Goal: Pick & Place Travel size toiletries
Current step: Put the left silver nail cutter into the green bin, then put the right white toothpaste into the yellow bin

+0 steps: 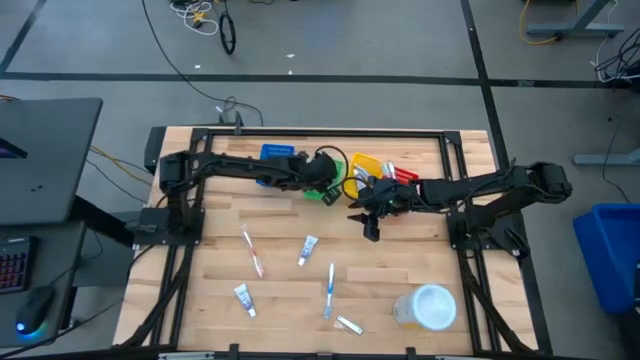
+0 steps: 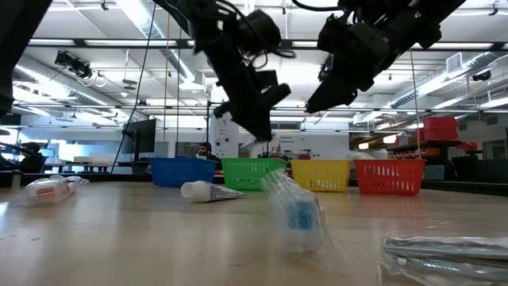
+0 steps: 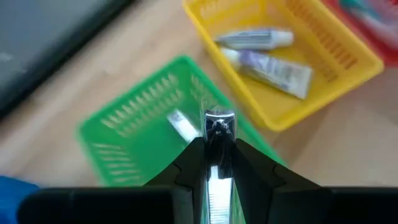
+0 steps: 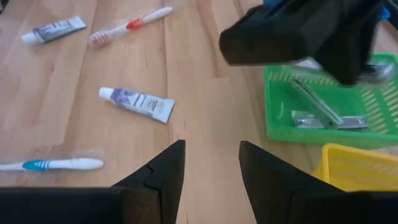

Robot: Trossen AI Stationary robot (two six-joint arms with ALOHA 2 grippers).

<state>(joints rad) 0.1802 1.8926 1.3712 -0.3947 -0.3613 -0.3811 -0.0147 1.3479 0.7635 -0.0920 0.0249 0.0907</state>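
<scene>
The sorting is partly done, by the look of it. The left pincer (image 3: 219,163) hangs over the green basket (image 3: 124,124), its fingers closed narrowly on a small shiny metal clipper-like piece (image 3: 219,124) that has not yet been let go; another pale item (image 3: 182,124) already lies inside that basket, and the right wrist view shows slim metal pieces (image 4: 323,112) on its floor. Beside it the yellow basket (image 3: 348,68) holds two small tubes (image 3: 261,56), and the red basket (image 1: 402,174) shows a few thin items, too small to name. The right pincer (image 4: 211,163) hovers above the bare counter (image 1: 200,250) near the baskets, its fingers moderately apart with nothing between them. Still loose on the counter are a red-and-white toothbrush (image 1: 252,252), a blue toothbrush (image 1: 330,288), a tube (image 1: 308,249) near the middle, another tube (image 1: 244,298) nearer the front edge, and a small wrapped item (image 1: 349,324). So roughly half appears sorted, with about five pieces left to gather.
</scene>
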